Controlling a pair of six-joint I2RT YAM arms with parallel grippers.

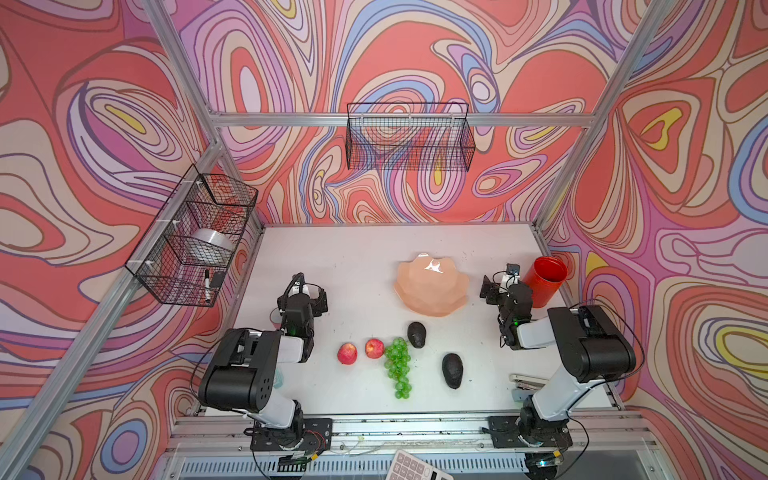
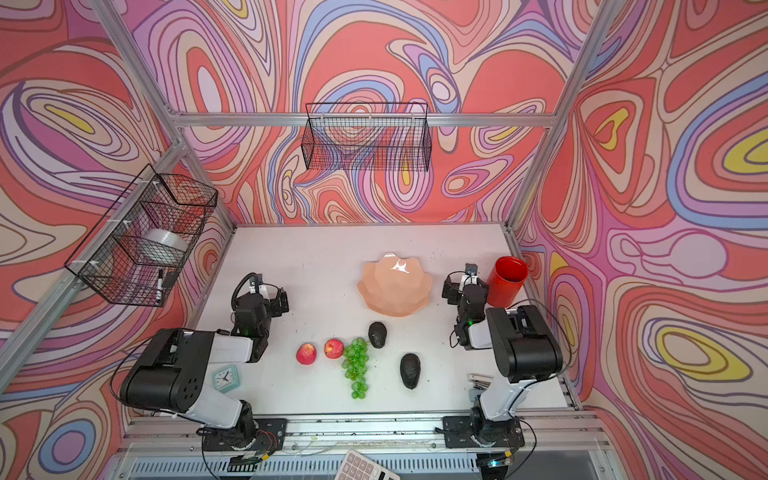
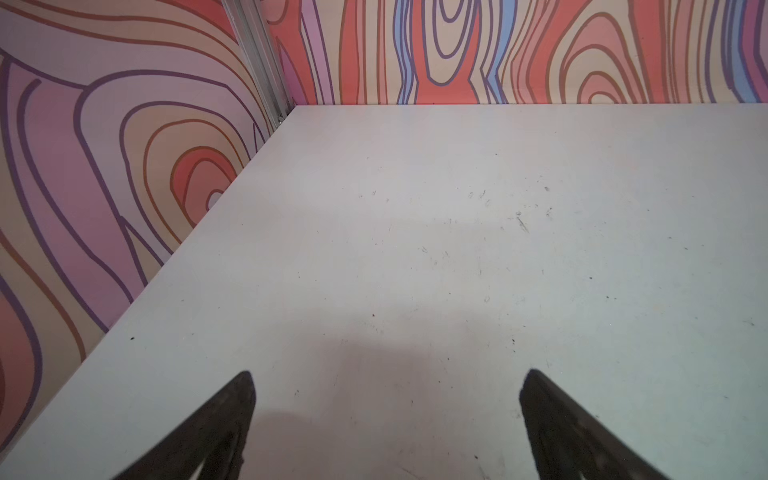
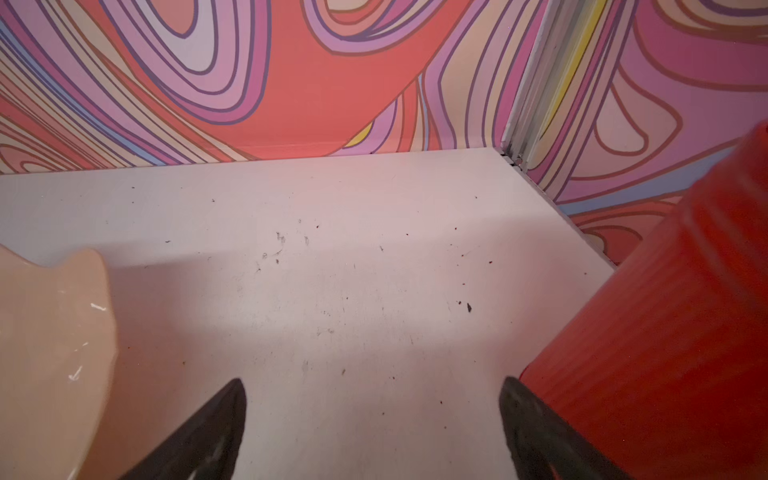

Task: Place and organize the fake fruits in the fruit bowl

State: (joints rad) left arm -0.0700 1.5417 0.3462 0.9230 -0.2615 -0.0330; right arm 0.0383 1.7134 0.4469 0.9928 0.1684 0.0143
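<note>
**Top views: bowl empty, all five fruits on the table**

By the look of it, no pick has begun. In both top views the fruit bowl (image 1: pixel 432 291) sits bare toward the back of the table (image 1: pixel 357 257). In front of it lies the fruit: one apple (image 1: pixel 347 353), a second apple (image 1: pixel 374 348), the grapes (image 1: pixel 398 368) just beside that second apple, the far avocado (image 1: pixel 416 334) at the head of the bunch, and the near avocado (image 1: pixel 452 370) apart to the right.

The left gripper (image 3: pixel 388 373) has its jaws spread wide over bare tabletop, holding nothing. The right gripper (image 4: pixel 372 380) is also spread and empty, parked between the bowl's rim and the red cup (image 1: pixel 545 280).

Both arms are folded, elbows high, wrists aimed at the back wall. The fruit lies nearer the bases than the grippers do, so I judge the next move calls for drawing a wrist back and tipping it down. The apples suit the left arm, the avocados the right.
</note>
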